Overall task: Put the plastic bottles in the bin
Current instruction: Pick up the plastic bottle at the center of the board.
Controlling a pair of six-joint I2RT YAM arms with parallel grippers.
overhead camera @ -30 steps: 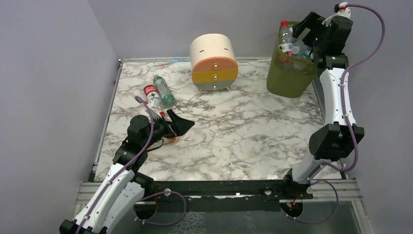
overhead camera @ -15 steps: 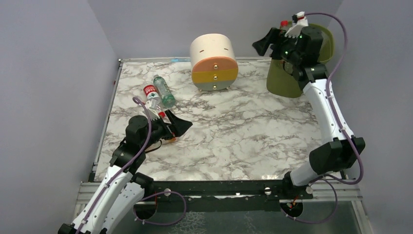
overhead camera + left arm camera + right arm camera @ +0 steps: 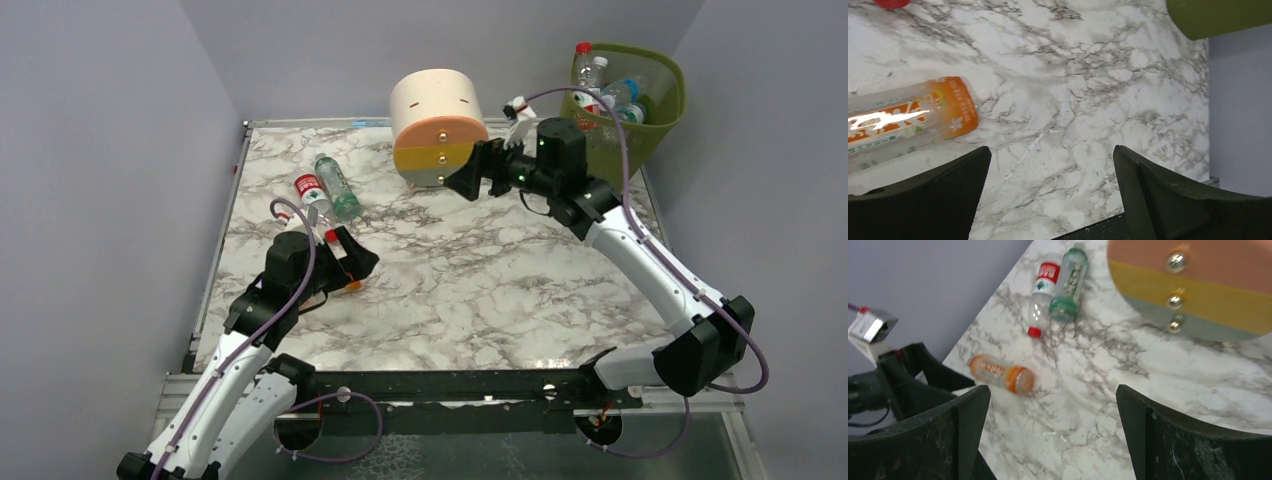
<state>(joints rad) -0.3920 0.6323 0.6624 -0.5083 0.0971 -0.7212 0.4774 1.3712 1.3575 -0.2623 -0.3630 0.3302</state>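
The olive-green mesh bin (image 3: 655,125) stands at the far right corner with several bottles (image 3: 603,88) in it. Three bottles lie on the table at the left: a red-labelled one (image 3: 311,194), a green one (image 3: 337,187) and an orange one (image 3: 347,285). My left gripper (image 3: 357,256) is open and empty just above the orange bottle (image 3: 908,120), which lies beside its left finger. My right gripper (image 3: 468,181) is open and empty, in the air in front of the drawer unit. Its view shows the orange bottle (image 3: 1000,374), the red-labelled bottle (image 3: 1042,294) and the green bottle (image 3: 1070,284).
A round cream, orange and yellow drawer unit (image 3: 439,128) stands at the back middle, close to my right gripper. Walls close in on the left, back and right. The bin's lower wall (image 3: 1218,17) shows in the left wrist view.
My right arm has swung from over the bin down and left to the front of the drawer unit. The bin has not shifted. My left gripper has dropped slightly toward the orange bottle.
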